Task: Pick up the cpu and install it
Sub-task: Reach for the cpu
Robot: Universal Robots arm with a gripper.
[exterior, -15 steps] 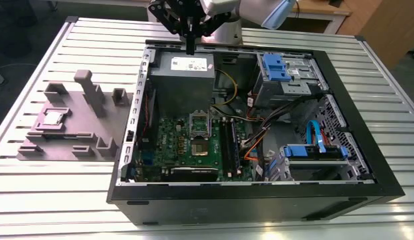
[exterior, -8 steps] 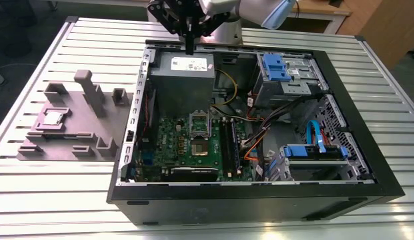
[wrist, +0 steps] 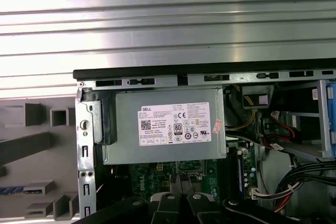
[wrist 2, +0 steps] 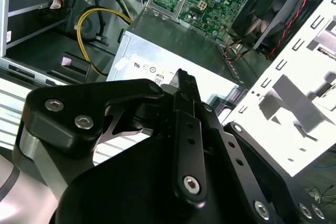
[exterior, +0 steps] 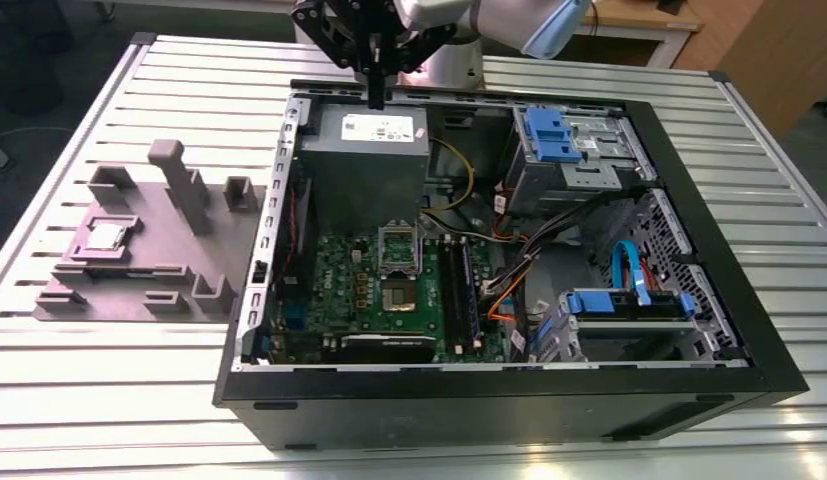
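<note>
Cpu (exterior: 106, 236), a small flat square with a silvery top and pale rim, lies in a recess of the purple-grey tray (exterior: 160, 268), well apart from the arm. The fingers (exterior: 376, 88), thin black bars, are pressed together and point down over the power supply (exterior: 366, 150), a matte grey sheet-metal box with a white label. That box sits at one end of the open black case (exterior: 520, 410), next to a green circuit board (exterior: 386, 290) carrying a square socket frame (exterior: 397, 240). Blue plastic latches (exterior: 547, 135) mark the drive cage. The tray, moulded with raised blocks, rests just beside the case on the ribbed aluminium tabletop (exterior: 120, 390).
</note>
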